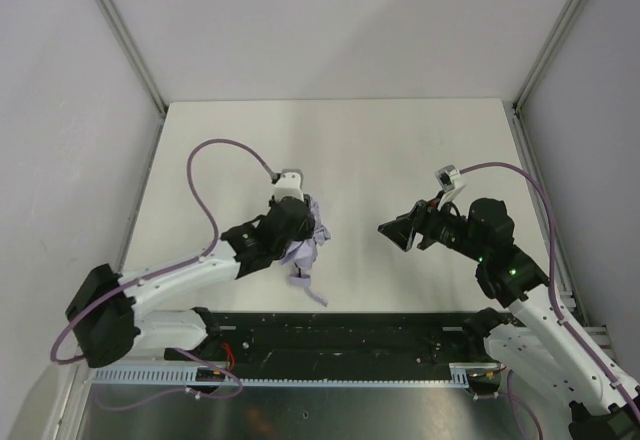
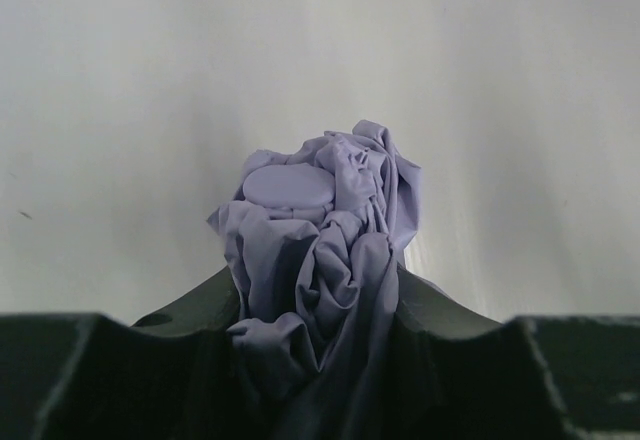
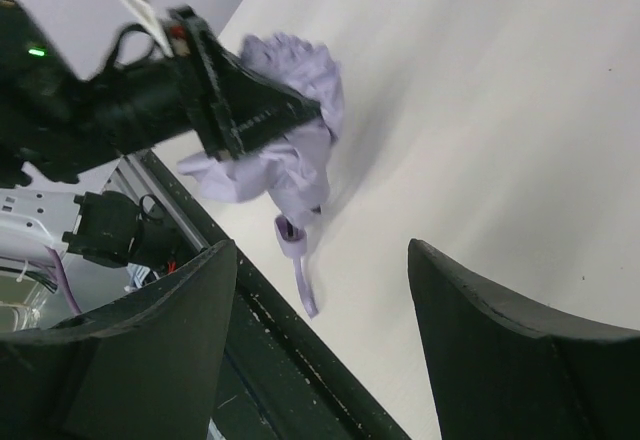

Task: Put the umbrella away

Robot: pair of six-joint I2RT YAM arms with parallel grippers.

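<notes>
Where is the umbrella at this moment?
Top view: the umbrella is left of centre, bunched in the left hand, towards the near edge of the table.

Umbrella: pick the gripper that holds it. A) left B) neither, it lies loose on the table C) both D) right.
A: the left gripper is clamped on the bunched umbrella, while the right gripper stands open, apart from it.

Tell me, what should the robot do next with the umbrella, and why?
Probably lay the umbrella down on the table and let go: the left pincer grips the bunched umbrella, while the right one stands open, empty and apart.
</notes>
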